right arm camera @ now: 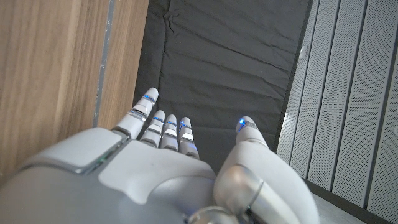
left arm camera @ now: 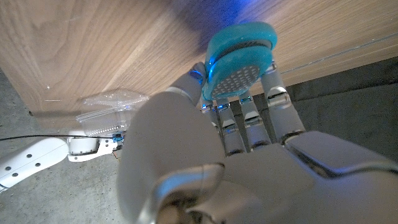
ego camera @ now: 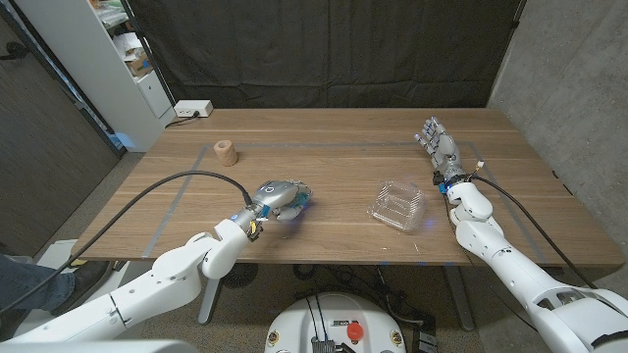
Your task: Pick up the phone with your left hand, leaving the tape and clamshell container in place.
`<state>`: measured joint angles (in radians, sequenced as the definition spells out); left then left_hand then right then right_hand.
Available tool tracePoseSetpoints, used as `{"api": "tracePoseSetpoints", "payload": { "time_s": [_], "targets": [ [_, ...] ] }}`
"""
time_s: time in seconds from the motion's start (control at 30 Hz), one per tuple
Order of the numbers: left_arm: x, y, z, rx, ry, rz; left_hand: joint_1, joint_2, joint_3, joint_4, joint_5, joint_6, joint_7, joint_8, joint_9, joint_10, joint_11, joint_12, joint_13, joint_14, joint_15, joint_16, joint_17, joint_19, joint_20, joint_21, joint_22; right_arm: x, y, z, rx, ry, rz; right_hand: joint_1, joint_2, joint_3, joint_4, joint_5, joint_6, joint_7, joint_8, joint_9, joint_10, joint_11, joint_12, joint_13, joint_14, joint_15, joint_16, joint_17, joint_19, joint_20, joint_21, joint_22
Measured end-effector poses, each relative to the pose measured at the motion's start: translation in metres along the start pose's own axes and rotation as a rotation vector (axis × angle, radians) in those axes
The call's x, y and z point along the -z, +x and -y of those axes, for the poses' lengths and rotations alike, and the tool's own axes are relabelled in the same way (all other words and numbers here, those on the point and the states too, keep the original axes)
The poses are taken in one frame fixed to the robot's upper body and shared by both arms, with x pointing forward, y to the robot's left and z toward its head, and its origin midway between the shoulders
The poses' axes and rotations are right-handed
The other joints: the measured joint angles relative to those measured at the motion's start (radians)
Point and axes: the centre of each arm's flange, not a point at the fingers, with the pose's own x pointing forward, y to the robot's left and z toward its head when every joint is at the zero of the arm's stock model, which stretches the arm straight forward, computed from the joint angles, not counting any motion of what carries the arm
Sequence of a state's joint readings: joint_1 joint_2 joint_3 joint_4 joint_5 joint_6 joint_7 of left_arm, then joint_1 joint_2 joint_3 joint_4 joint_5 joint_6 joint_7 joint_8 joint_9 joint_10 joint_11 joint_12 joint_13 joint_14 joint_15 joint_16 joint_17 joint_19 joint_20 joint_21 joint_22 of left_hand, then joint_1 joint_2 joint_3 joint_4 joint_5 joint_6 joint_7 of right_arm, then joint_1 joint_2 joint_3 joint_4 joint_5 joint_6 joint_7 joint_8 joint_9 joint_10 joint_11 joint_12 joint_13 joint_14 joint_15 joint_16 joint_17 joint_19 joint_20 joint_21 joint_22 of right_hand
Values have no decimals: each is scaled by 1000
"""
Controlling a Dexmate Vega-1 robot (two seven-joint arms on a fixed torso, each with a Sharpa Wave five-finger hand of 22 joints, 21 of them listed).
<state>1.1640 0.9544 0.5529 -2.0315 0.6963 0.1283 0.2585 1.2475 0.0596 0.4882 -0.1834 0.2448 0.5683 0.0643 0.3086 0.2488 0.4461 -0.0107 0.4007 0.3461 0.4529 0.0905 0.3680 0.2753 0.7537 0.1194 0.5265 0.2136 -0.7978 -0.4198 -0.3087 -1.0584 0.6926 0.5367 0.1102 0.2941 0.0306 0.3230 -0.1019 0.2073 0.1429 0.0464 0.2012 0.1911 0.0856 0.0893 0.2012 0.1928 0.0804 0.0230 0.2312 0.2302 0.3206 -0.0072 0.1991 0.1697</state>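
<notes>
My left hand [ego camera: 277,198] is at the table's near middle and holds the phone [ego camera: 305,199], a thick, rounded teal thing. In the left wrist view the phone [left arm camera: 239,59] has a grey dotted face and sits between the fingers and thumb of my left hand [left arm camera: 236,162], close over the wood; I cannot tell whether it touches. The tape [ego camera: 226,151], a small tan roll, stands at the far left. The clear clamshell container [ego camera: 397,206] lies right of centre. My right hand [ego camera: 442,147] stands beyond it, fingers apart, holding nothing.
The wooden table [ego camera: 334,157] carries faint marking lines. A white shelf unit [ego camera: 98,59] and a white power strip [ego camera: 193,109] are behind its far left corner. A black curtain hangs at the back. A person's leg [ego camera: 29,279] shows at the near left.
</notes>
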Motion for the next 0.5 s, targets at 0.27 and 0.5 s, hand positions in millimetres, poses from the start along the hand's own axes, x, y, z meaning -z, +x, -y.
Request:
{"api": "tracePoseSetpoints", "payload": {
  "time_s": [0.27,0.5],
  "targets": [
    [2,-2,-10,-15,2,8,0,0,0,0,5,0,0,0,5,0,0,0,5,5,5,0,0,0,0,0,0,-3,2,-2,4,-4,5,0,0,0,0,0,0,0,0,0,0,0,0,0,0,0,0,0,0,0,0,0],
    [5,-4,-20,-23,3,19,1,-1,0,0,5,0,0,0,5,0,0,0,9,5,5,0,0,-5,-5,7,0,-5,2,-3,6,-8,8,-8,8,0,0,0,0,0,0,0,0,0,0,0,0,0,0,0,0,0,0,0]
  ]
}}
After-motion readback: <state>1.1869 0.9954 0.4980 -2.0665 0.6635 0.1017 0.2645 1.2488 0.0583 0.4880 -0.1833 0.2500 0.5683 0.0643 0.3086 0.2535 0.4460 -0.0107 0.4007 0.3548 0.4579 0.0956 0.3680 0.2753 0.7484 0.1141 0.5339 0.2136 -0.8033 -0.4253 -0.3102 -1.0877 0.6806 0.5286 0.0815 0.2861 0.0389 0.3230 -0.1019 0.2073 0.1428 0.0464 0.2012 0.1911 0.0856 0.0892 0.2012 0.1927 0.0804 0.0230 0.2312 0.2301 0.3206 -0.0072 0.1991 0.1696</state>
